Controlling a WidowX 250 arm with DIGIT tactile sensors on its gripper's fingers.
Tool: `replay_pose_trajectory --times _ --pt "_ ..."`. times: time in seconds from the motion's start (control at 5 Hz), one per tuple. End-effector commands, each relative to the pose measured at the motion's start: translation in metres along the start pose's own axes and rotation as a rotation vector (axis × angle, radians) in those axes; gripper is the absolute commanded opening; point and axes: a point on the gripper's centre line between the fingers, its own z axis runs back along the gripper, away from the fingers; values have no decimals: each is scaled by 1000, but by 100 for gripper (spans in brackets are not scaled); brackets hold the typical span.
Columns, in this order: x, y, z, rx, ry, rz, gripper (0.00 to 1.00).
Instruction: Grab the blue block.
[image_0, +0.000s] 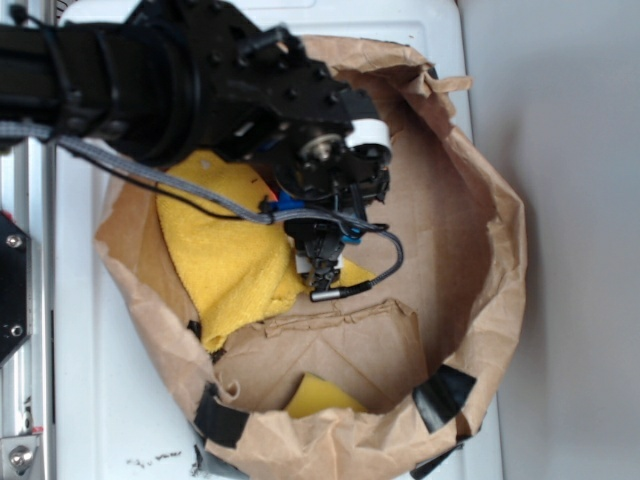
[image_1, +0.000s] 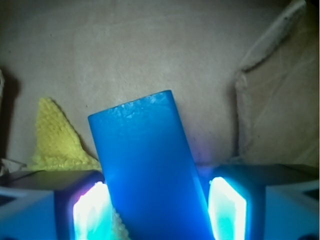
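The blue block (image_1: 147, 170) lies on the paper bag (image_0: 480, 260) floor, beside the yellow cloth (image_0: 225, 250) and between my fingers (image_1: 90, 210). My gripper (image_1: 159, 210) looks spread, pads glowing either side with thin gaps, though contact is hard to judge. Approach is done; closing and lifting remain.

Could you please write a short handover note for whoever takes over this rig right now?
Gripper: open, lowered into the paper bag, one finger on each side of the blue block; small gaps show on both sides in the wrist view.
Blue block: lies on the bag's floor, slightly tilted between the fingers, beside the yellow cloth.
Done: gripper lined up around the block.
Left: close on the block and lift it.
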Motion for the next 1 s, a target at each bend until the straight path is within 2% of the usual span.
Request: replay_pose_trajectory --times 0.0,0.2,0.4,0.8 --pt "21 -7 56 -93 -29 9 0" --pt "19 -6 72 -113 -4 0 0" --pt "16 -4 79 -73 -33 21 0" --pt "9 -4 90 -70 -42 16 0"
